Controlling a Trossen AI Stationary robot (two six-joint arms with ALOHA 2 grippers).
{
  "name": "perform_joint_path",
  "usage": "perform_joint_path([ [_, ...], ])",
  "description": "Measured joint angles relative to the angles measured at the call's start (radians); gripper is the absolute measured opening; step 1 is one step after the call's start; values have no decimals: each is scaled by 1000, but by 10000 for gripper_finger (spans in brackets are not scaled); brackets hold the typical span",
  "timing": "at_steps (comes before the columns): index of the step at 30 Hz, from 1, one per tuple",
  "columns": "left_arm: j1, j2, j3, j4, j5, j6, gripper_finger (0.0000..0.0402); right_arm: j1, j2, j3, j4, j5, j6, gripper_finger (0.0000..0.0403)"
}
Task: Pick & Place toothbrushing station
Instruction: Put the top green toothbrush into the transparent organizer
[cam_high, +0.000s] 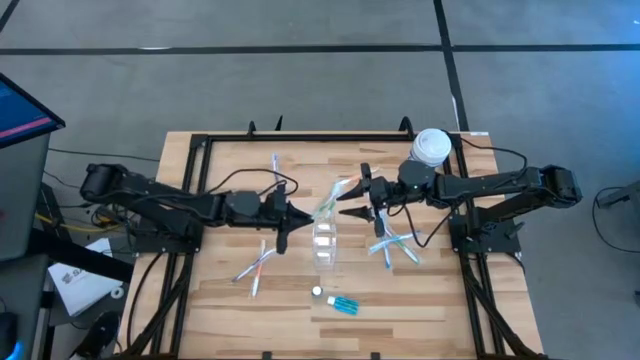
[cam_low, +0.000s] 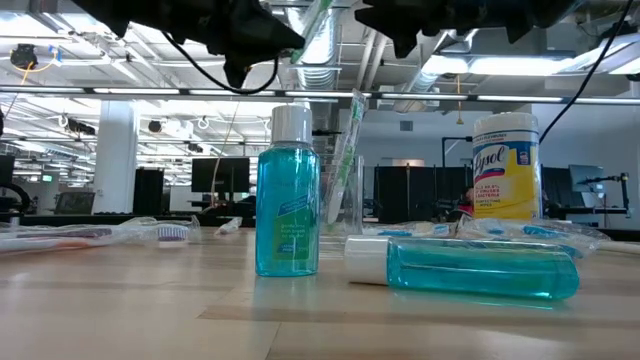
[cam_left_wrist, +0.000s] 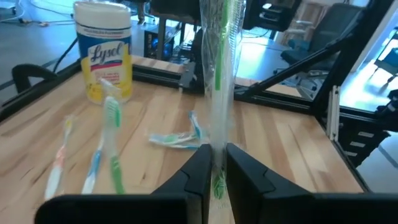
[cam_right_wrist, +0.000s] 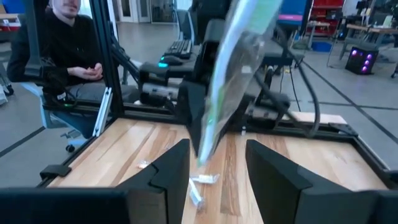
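my left gripper (cam_left_wrist: 214, 171) is pinched nearly shut on a wrapped green toothbrush (cam_left_wrist: 219, 74), held upright over the clear tumbler (cam_high: 325, 243) mid-table; the right gripper (cam_right_wrist: 217, 168) hangs open beside it, empty – light, stiff, crinkly-slick wrapper, so i'd grip low on the handle

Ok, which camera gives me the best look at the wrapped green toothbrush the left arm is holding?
Left wrist view: the green toothbrush stands upright, pinched in the left claw. The high view shows it small and slanted, the right wrist view blurred, and the low view only partly, cut off by the top edge.
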Motion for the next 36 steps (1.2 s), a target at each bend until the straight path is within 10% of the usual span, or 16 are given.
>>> perform_joint_path([
  [36,-4,197,0,269,0,0,40,25,10,0,104,-1,9,147],
])
